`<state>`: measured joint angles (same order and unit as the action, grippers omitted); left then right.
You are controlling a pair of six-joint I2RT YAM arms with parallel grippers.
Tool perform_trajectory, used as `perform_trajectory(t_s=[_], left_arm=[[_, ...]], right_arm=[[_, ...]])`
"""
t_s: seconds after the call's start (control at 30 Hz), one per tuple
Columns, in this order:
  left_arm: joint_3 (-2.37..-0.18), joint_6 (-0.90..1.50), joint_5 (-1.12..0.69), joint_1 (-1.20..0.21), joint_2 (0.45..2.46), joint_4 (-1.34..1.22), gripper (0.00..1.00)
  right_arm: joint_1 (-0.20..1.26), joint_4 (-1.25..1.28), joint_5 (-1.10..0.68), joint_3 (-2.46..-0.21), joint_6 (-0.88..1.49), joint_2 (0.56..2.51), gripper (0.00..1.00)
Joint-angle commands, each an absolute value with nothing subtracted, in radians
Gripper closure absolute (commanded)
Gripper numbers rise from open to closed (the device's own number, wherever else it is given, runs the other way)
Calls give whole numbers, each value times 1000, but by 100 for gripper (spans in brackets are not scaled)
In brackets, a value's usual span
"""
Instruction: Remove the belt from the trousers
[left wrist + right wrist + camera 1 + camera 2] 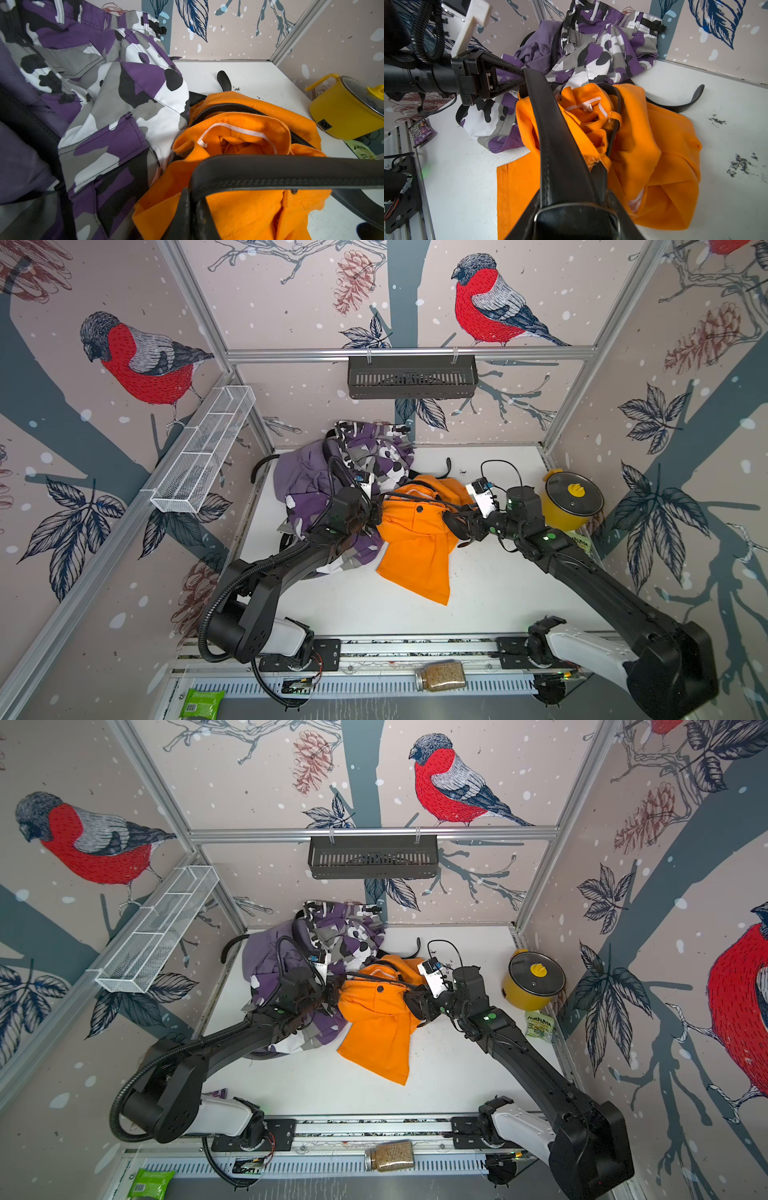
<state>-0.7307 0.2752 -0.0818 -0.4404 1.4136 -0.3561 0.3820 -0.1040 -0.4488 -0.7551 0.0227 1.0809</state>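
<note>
The orange trousers (pixel 415 556) (pixel 378 1036) lie crumpled mid-table, with a black belt (pixel 550 124) (pixel 291 172) threaded round their waistband. The belt's free tail (pixel 449 466) curls on the table behind them. My left gripper (pixel 376 514) (pixel 192 197) is shut on the strap at the trousers' left side. My right gripper (pixel 451 522) (pixel 574 205) is shut on the belt's buckle end at their right side. The strap runs taut between the two. The camouflage trousers (pixel 374 452) and the lilac trousers (pixel 295 477) are heaped behind the left gripper.
A yellow lidded pot (pixel 573 499) stands at the right wall with a snack packet (pixel 539 1026) beside it. A white wire basket (pixel 203 452) hangs on the left wall and a black basket (pixel 411 377) on the back rail. A jar (pixel 440 675) and a green packet (pixel 201 703) lie at the front.
</note>
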Motion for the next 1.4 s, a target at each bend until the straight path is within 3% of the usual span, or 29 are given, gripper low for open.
perform_trajectory(t_s=[0.0,0.17,0.33,0.57,0.6,0.67,0.87,1.1,1.37], left_arm=[[-721,372,144,-402,1402,-296,100],[-710,428,120,-368,1396,-286,100],[-742,301,66,-407,1395,-273,100],[-828,169,189,-519,1345,-143,33],[-827,167,210,-524,1322,-138,18],[-821,157,237,-530,1276,-143,10],[-860,-102,160,-603,1208,-242,1],[-1041,-496,-41,-689,1378,-173,0],[-1158,-730,-60,-776,1524,-206,3]], right_arm=[[364,-132,-359,-751,28,1066,98],[358,-137,-365,-752,28,1061,99],[368,-135,-411,-767,14,1078,98],[382,-151,-430,-797,6,1114,98],[380,-152,-432,-799,5,1116,99],[382,-155,-436,-803,4,1118,99],[385,-168,-442,-810,-4,1117,99],[390,-173,-452,-812,-5,1106,98],[393,-179,-456,-813,-7,1099,99]])
